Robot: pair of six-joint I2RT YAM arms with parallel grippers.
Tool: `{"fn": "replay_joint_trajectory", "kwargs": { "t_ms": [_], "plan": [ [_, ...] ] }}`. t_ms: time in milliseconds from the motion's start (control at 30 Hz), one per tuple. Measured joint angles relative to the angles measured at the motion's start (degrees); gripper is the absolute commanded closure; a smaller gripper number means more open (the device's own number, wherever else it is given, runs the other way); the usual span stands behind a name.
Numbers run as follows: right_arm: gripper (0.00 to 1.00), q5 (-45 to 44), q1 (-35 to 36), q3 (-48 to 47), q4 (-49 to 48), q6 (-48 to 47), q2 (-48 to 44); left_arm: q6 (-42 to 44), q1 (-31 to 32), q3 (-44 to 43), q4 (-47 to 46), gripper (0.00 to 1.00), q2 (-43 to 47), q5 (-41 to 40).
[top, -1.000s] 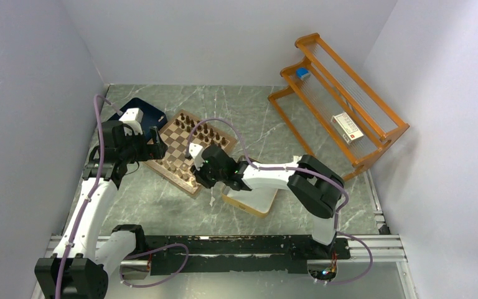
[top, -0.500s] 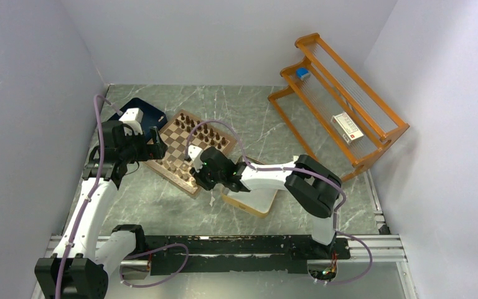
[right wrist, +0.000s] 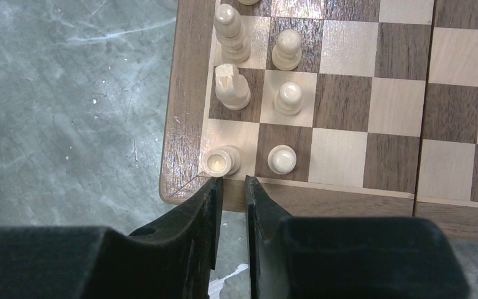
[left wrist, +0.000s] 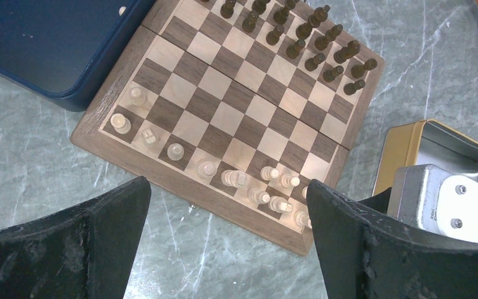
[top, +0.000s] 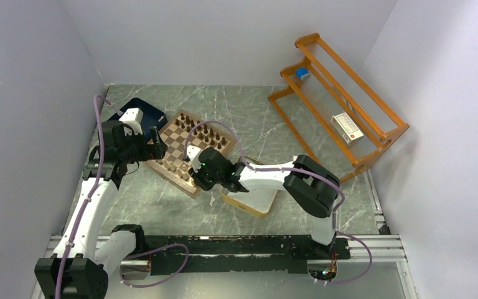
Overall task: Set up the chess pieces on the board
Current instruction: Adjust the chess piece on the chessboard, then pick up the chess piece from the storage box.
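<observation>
The right gripper [right wrist: 231, 185] is poised over the thick brown rim of the chessboard [right wrist: 183, 112] at 1 corner. Its 2 fingers are almost together, with a thin slit between them and nothing in it. Just beyond the tips a pale corner piece [right wrist: 221, 161] stands on the corner square. A pale pawn [right wrist: 282, 159] is on the next square, and a pale knight [right wrist: 231, 86] is right beside the corner piece along the other edge. The left gripper [left wrist: 227, 188] hovers above the board's left side, fingers spread wide and holding nothing. Seen from above, the board lies askew on the grey marble-patterned table [top: 249, 109]. A navy tray [top: 138, 111] sits just beside its far-left edge, and a gold-rimmed tin [left wrist: 404, 146] sits near its right corner, apart from it. Dark chessmen [left wrist: 299, 37] stand in 2 rows along the far edge; pale chessmen [left wrist: 249, 180] line the near edge.
</observation>
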State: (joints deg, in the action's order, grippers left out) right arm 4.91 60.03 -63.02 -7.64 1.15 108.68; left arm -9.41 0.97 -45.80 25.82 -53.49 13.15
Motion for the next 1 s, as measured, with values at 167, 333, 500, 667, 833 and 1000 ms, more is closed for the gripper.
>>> {"fn": "replay_joint_trajectory", "kwargs": {
  "t_ms": [167,333,500,667,833,1000],
  "plan": [
    [0.77,-0.07,0.02,-0.63,0.24,0.0,0.35,0.0,0.0,0.0,0.0,0.0,0.0,0.0],
    [0.77,-0.15,0.04,-0.94,0.31,-0.02,0.59,0.0,0.0,0.0,0.0,0.0,0.0,0.0],
    [0.77,-0.24,0.04,-0.94,0.33,-0.04,0.61,0.0,0.0,0.0,0.0,0.0,0.0,0.0],
    [0.77,-0.24,0.04,-1.77,0.79,-0.04,1.09,0.0,0.0,0.0,0.0,0.0,0.0,0.0],
    [0.77,-0.22,0.04,-2.64,1.51,-0.07,1.6,-0.02,0.0,0.0,0.0,0.0,0.0,-0.02],
    [0.77,0.02,0.07,-2.91,2.16,-0.07,1.6,-0.31,0.0,0.0,0.13,0.0,-0.07,-1.07]
  ]
}}
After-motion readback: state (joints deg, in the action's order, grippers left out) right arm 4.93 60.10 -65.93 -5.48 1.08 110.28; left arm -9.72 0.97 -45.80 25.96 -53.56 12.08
